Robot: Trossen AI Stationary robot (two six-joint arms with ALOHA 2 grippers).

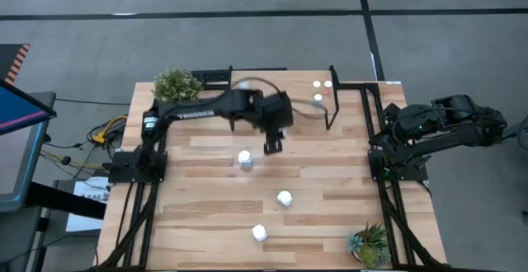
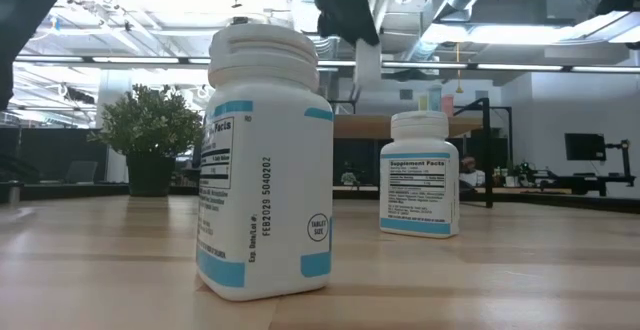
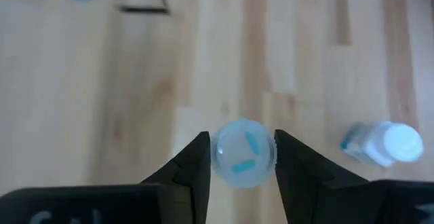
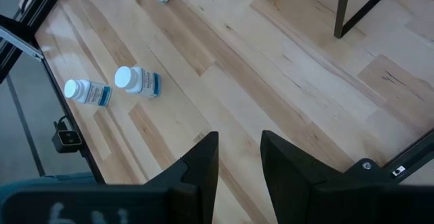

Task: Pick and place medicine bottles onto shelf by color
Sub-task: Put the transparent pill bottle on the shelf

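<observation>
My left gripper (image 1: 275, 143) hangs over the table's middle, shut on a small pale-blue medicine bottle (image 3: 244, 153). Three larger white bottles (image 1: 245, 158) (image 1: 285, 198) (image 1: 259, 233) stand on the tabletop nearer the front edge; one (image 3: 383, 142) shows in the left wrist view. The shelf (image 1: 304, 89) stands at the far edge, with three tiny bottles (image 1: 322, 88) on its right end. My right gripper (image 4: 239, 159) waits open and empty above the table's right edge. My left gripper pinches the pale-blue bottle's round side (image 3: 221, 153) between its two fingers (image 3: 196, 173), one on each opposite side. The fingers slant down from above. The bottle shows end-on between them and hangs lifted clear of the tabletop.
A potted plant (image 1: 177, 84) stands at the far left corner and another (image 1: 370, 243) at the near right corner. The shelf's black legs (image 1: 333, 99) rise at the far middle. Bare wood lies between the white bottles and the right edge.
</observation>
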